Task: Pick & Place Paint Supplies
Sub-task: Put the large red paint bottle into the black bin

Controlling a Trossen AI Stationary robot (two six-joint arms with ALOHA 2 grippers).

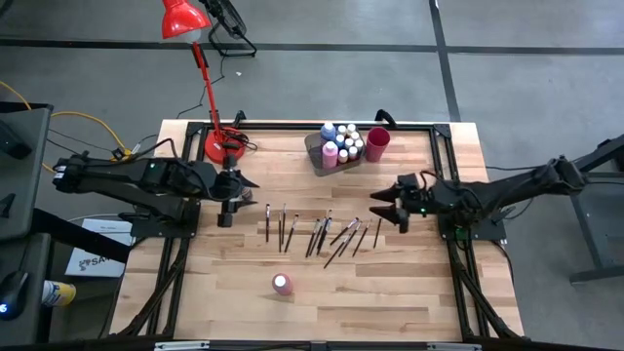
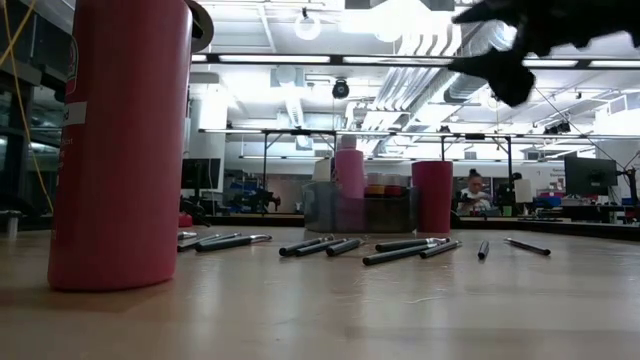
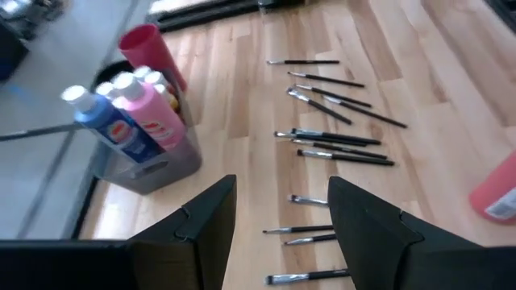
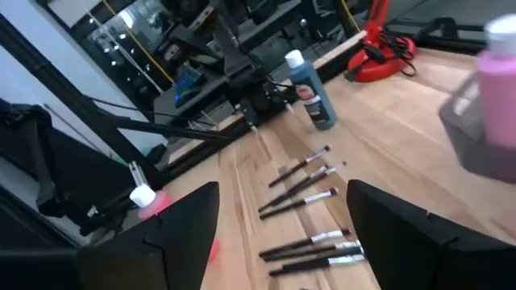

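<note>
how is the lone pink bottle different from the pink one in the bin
The lone pink bottle stands on bare table, apart from the others and nearer the front edge than the brushes; the pink bottle in the grey bin is packed among other bottles. Both are upright and pink with pale caps.

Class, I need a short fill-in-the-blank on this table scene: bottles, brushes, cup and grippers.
1. The lone bottle standing near the table's front edge has a ____ body.
2. The cup beside the bin is ____.
3. The brushes lie on the table between the two ____.
4. The right gripper has its fingers ____.

Missing words: pink; red; grippers; open
</note>
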